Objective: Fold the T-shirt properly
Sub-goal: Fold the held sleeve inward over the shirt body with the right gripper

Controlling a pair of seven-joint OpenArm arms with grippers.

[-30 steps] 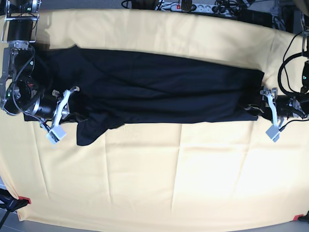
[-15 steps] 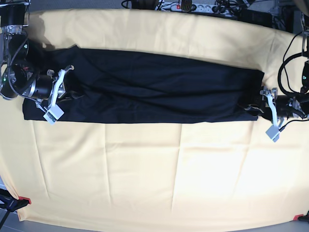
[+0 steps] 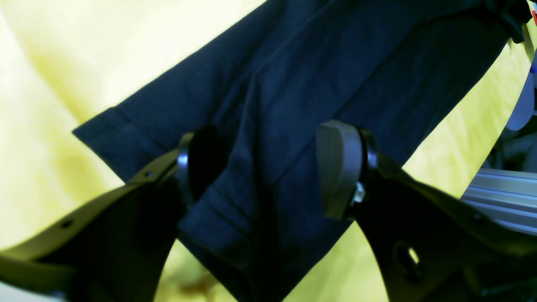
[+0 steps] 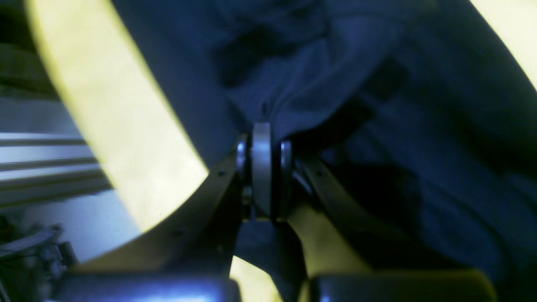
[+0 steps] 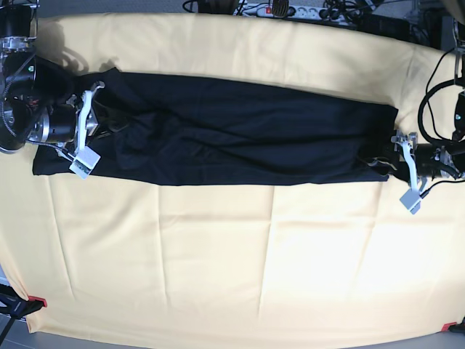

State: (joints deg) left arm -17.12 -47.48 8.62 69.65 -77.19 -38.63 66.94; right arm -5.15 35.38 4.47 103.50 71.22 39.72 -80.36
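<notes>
The black T-shirt (image 5: 240, 138) lies as a long band across the far half of the yellow cloth (image 5: 254, 262). At its left end my right gripper (image 5: 107, 125) is shut on a bunch of fabric. The right wrist view shows the pads (image 4: 262, 167) pressed together with T-shirt (image 4: 419, 126) cloth gathered at their tip. At the right end my left gripper (image 5: 379, 164) stands open. In the left wrist view its two fingers (image 3: 340, 167) straddle a raised fold of the T-shirt (image 3: 293, 84) near the hem, without pinching it.
A power strip and cables (image 5: 283, 10) run along the far edge. Red markers sit at the near corners (image 5: 36, 301) of the cloth. Black cables (image 5: 436, 87) hang by the left arm. An aluminium rail (image 3: 499, 197) lies beside the cloth edge.
My right gripper has pulled the shirt's left end outward and toward the far side, so the flap that hung over the near edge is drawn straight. The left arm has not moved.
</notes>
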